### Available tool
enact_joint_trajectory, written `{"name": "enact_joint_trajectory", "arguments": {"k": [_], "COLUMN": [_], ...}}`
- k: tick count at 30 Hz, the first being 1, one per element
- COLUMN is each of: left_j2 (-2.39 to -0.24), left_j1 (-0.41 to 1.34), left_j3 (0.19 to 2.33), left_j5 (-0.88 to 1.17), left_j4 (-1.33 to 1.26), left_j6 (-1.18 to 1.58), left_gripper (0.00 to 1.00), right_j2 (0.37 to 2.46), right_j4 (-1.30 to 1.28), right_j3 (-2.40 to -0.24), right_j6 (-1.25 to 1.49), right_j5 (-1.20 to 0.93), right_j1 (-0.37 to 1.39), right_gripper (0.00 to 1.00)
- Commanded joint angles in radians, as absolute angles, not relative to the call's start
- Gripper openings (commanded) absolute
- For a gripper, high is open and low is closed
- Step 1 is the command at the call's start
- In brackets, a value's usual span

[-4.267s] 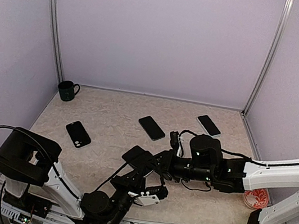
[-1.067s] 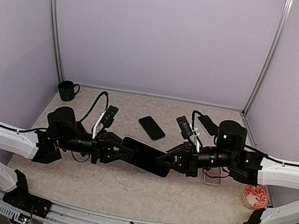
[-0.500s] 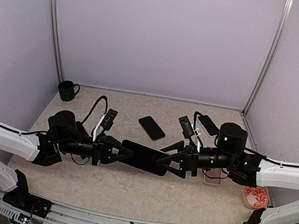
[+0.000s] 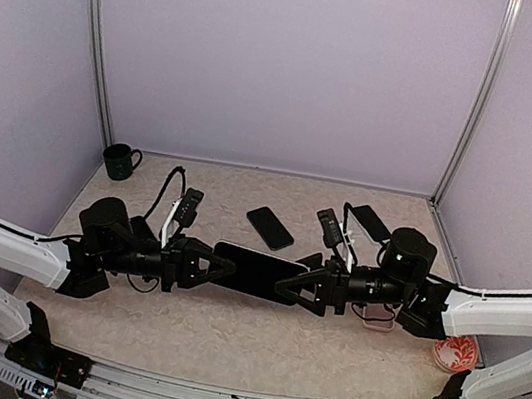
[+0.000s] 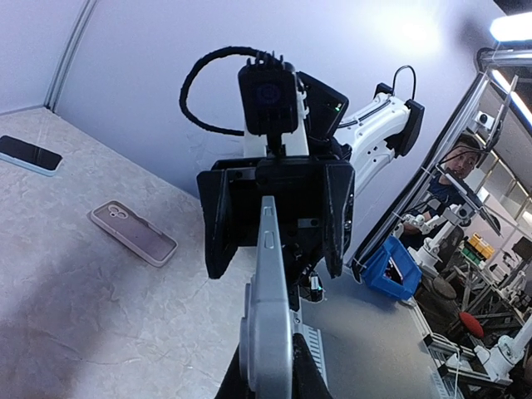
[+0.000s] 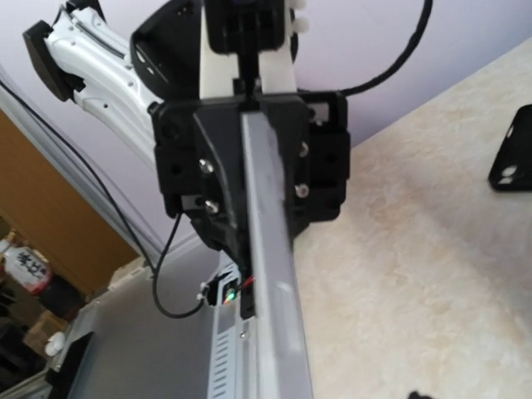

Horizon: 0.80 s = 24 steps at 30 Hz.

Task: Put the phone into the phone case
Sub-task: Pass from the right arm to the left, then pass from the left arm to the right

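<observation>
Overhead, phone broadside, wrist views, edge-on.

Phone case, apparently mostly hidden beneath the right arm

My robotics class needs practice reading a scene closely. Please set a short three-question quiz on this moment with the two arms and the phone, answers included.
1. True or false: the phone lies flat on the table.
2. Fill in: the phone is clamped at one end by the ____ gripper.
3. What stands at the table's far left corner? A. a dark green mug B. a blue bowl C. a bottle

Key
1. False: it is held above the table, between the two arms.
2. Left: the left gripper is shut on it, while the right gripper stands open around the other end.
3. A
</observation>
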<state>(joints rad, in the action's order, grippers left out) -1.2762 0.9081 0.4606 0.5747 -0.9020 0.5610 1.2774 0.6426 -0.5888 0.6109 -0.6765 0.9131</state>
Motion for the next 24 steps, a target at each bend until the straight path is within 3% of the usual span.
{"name": "enact_joint_trajectory", "arguments": {"k": [1,4,7,13,19,24], "left_j2": [-1.259,-1.257,-1.258,-1.258,-1.249,-1.220], "left_j1": [0.902,0.903,0.902,0.902,0.900,0.892], "left_j3": [0.461,0.460,0.460,0.458,0.449,0.474], "left_j5": [0.564,0.558,0.553,0.536,0.503,0.436], "left_j4": [-1.004,-1.009,-1.007,-0.990,-0.993,-0.869], "left_j6": [0.582,0.590,0.592,0.586,0.586,0.570], "left_gripper": [0.00,0.00,0.00,0.00,0.02,0.62], "right_j2": [1.338,1.361,1.372,1.383,1.382,1.335], "right_j4": [0.769,0.809,0.857,0.879,0.886,0.821], "right_j3": [-0.600,-0.605,-0.604,-0.604,-0.596,-0.602], "right_j6": [0.661,0.676,0.690,0.693,0.700,0.666], "right_j5": [-0.724,-0.732,-0.737,-0.745,-0.747,-0.709], "right_j1": [0.908,0.908,0.908,0.908,0.910,0.907], "right_gripper": [0.67,0.61,0.48,0.00,0.00,0.00]}}
